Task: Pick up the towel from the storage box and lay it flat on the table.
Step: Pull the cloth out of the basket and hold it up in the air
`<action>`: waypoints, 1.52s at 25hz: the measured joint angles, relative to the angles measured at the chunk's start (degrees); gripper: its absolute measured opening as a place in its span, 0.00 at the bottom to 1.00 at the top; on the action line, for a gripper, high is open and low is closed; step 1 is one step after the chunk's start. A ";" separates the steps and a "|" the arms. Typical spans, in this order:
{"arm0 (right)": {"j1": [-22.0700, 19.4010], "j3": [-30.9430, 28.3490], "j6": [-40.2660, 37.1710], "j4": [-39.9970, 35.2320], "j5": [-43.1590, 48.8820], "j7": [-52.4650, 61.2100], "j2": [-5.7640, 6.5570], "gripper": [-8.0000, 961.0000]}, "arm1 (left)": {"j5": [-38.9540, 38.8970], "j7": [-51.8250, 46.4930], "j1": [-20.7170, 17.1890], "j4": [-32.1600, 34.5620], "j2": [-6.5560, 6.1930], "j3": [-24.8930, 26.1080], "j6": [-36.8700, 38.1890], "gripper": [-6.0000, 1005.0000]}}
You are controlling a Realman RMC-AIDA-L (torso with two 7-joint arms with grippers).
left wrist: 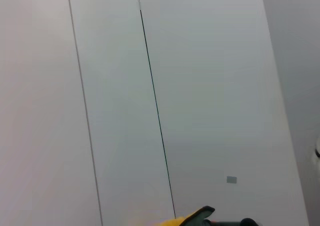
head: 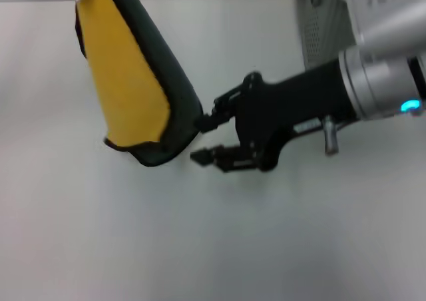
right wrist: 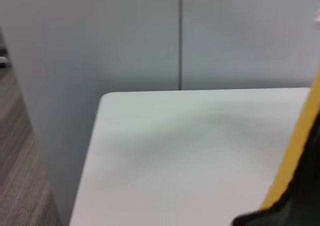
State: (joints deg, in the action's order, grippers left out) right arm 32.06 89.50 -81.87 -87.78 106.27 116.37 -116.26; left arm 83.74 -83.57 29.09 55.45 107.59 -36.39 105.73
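The towel [head: 126, 81] hangs in the air at the left of the head view, yellow face towards me, dark reverse along its right edge, white tag at the top. Its top runs out of view on my left side, and the left gripper itself is not seen. A yellow bit of the towel [left wrist: 192, 218] shows at the edge of the left wrist view. My right gripper [head: 202, 140] is open at the towel's lower right corner, with its upper finger touching the dark edge. The towel [right wrist: 300, 151] also fills the side of the right wrist view. The storage box [head: 323, 28] stands at the back right.
The white table [head: 200, 234] spreads under and in front of the towel. The right arm [head: 373, 81] reaches in from the right, in front of the box. The right wrist view shows the table's far edge [right wrist: 100, 98] and the floor beyond it.
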 joint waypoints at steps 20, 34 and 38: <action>-14.00 14.32 14.47 31.76 -44.19 -61.65 0.02 0.69 | -0.27 0.16 0.71 0.05 1.61 -0.30 -0.08 0.03; -12.00 36.92 16.00 48.16 -94.01 -113.19 0.00 0.62 | -0.09 0.17 1.03 0.01 2.24 -0.78 -0.03 0.03; -11.17 38.62 14.97 49.39 -94.87 -111.49 -0.01 0.60 | -0.01 -0.06 0.95 0.02 2.18 -1.21 0.00 0.03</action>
State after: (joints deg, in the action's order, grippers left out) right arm 20.89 128.12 -66.90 -38.39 11.40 4.88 -116.27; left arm 83.73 -83.63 30.04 55.47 109.77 -37.60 105.73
